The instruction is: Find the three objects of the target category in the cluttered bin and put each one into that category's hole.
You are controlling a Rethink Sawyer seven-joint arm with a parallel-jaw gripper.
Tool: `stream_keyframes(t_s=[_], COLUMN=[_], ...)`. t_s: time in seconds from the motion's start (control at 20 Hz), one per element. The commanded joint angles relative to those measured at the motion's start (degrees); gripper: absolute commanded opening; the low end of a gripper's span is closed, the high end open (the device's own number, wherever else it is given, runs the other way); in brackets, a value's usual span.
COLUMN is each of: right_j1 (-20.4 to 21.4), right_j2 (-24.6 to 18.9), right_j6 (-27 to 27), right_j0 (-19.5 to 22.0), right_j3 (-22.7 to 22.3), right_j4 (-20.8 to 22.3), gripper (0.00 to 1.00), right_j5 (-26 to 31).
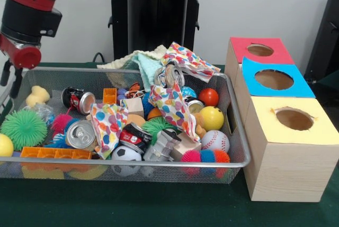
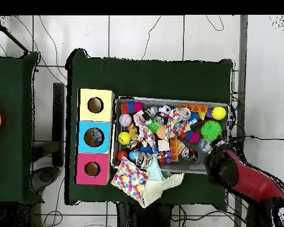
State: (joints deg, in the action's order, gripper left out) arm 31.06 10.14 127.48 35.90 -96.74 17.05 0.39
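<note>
The arm hangs over the far corner of the bin [image 1: 235, 132], which sits on the worktop just beside the three holed boxes [image 1: 275, 81], its fingers open, so it should probably descend slowly and clear the rim.

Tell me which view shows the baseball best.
The front view: the baseball sits clear at the bin's near corner beside the yellow-topped box, stitching visible. Overhead it is only a small pale ball by the bin's wall.
</note>
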Motion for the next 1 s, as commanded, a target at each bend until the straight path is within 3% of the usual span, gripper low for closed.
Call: stream_keyframes(t_s=[0.05, 0.4, 1.0], right_j1=[0.6, 0.93, 1.49], right_j2=[-9.94, -12.83, -14.62], right_j6=[1.09, 1.52, 2.45], right_j0=[3.05, 4.95, 4.45], right_j3=[-0.8, -3.26, -4.39], right_j4=[1.35, 1.78, 0.34], gripper=[1.0, 1.0, 1.0], right_j5=[3.34, 2.87, 4.59])
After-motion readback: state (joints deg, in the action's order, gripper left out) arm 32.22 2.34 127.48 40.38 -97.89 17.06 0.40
